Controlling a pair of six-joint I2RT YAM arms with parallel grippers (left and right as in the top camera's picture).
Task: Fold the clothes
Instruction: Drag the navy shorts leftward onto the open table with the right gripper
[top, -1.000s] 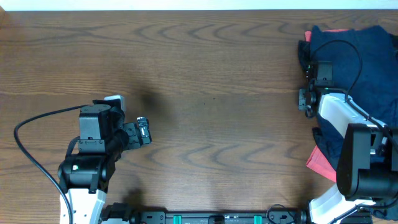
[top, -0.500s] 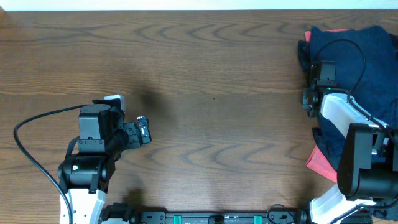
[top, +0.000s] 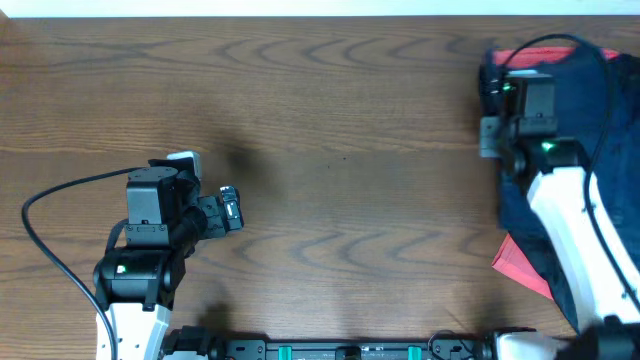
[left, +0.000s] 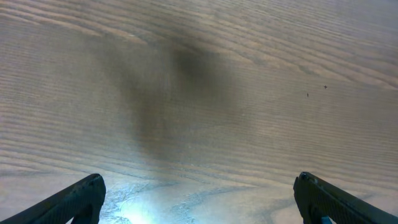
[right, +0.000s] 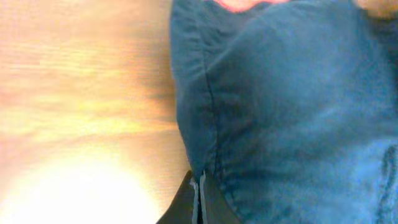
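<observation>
At right edge of table (top: 350, 150) — navy clothes (top: 622, 110) heaped, red garment (top: 518, 262) poking out beneath | right gripper (right: 199, 186) pinched tight on navy hem, its arm (top: 570, 220) overlying the heap | left gripper (left: 199, 182) spread wide, holding nothing — over wood.

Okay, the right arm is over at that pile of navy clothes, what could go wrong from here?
1. The right gripper has its fingers together at the edge of the navy clothes. Whether it pinches cloth is unclear, so a pull might come away empty.
2. The garments lie heaped, with a red garment poking out, so several may drag along together.
3. The left gripper hangs open far off over bare table, so it probably cannot help spread anything yet.
</observation>
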